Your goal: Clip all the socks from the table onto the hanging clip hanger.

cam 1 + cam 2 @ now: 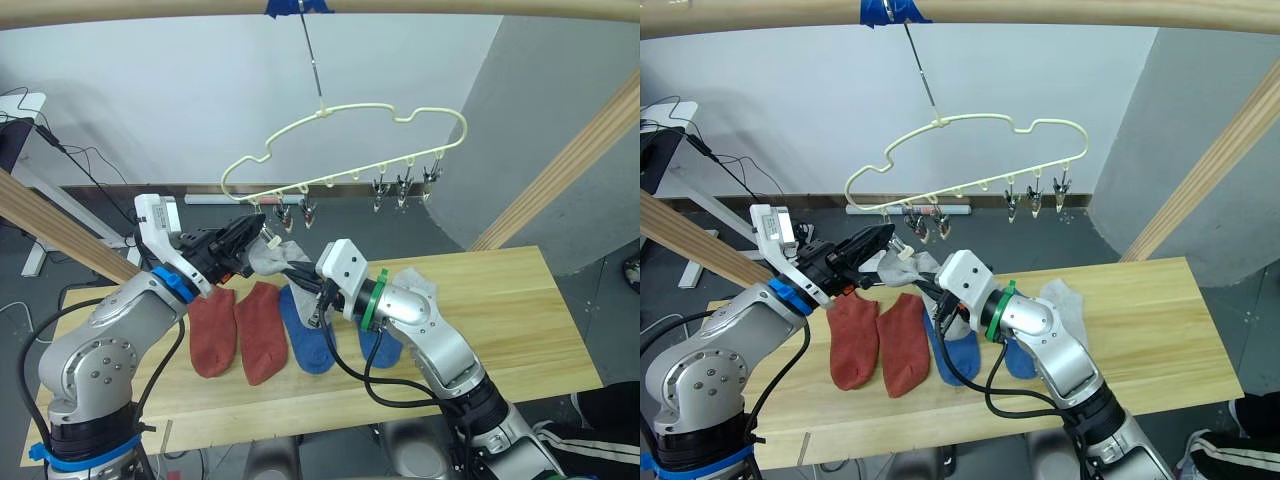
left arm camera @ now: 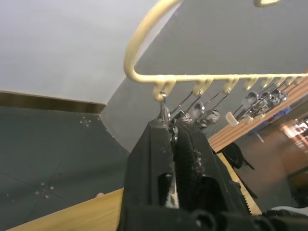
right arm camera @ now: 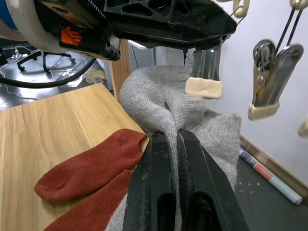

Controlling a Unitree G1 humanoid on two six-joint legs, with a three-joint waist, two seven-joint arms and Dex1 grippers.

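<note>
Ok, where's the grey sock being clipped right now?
The grey sock is off the table, pinched in the right pincer just under the hanger's leftmost clip, which the left pincer squeezes.

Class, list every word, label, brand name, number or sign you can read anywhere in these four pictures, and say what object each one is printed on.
No readable text in any view.
Orange mark on the left gripper: a shape, no letters to read.
Blue tape on the wooden pole: blank.
The socks, the clip hanger and the table: no print to be seen.
</note>
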